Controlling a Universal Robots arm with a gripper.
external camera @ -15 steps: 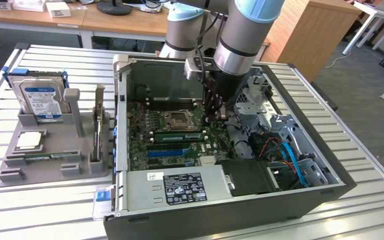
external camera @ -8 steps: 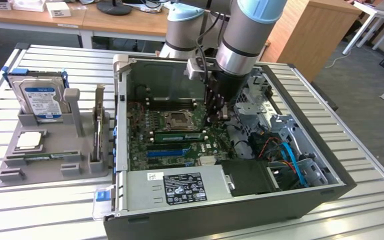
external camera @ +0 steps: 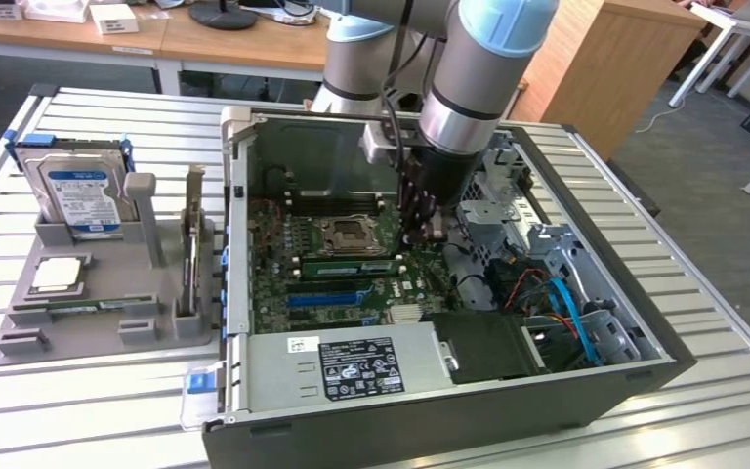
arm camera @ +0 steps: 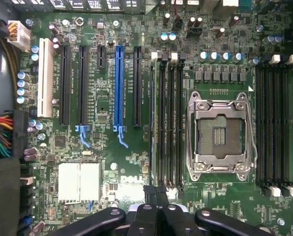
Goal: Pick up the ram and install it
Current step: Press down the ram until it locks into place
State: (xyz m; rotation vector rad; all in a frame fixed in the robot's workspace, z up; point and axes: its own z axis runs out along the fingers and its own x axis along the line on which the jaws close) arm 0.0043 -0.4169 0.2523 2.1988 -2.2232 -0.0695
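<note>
Silver slats make up the big table (external camera: pixel 75 410) where an open computer case (external camera: pixel 479 430) lies on its side. Behind it stand wooden desks. On the exterior view's left sits a grey holder tray (external camera: pixel 36 342) with a hard drive (external camera: pixel 82 191) standing up in it and a square silver chip (external camera: pixel 59 276) lying flat.

The robot arm (external camera: pixel 479 78) reaches down into the case. Its gripper (external camera: pixel 425 230) hangs low over the green board (arm camera: pixel 112 167), close to the empty chip socket (arm camera: pixel 219 132) and the long black slots (arm camera: pixel 170 118) beside it. The fingers (arm camera: pixel 156 219) are squeezed tight together.

One ram stick (external camera: pixel 349 268) already lies in a slot near the socket in the exterior view. Whether the gripper holds another stick is hard to tell, because the fingers hide what is between them.

Things could go wrong from here. If a stick is tilted or not lined up with its slot, pushing down could bend it or hurt the slot. The gripper is also very near the socket, so a small slip sideways could bump the tiny pins. The red and blue cables (external camera: pixel 561 293) nearby could catch on the arm too.
</note>
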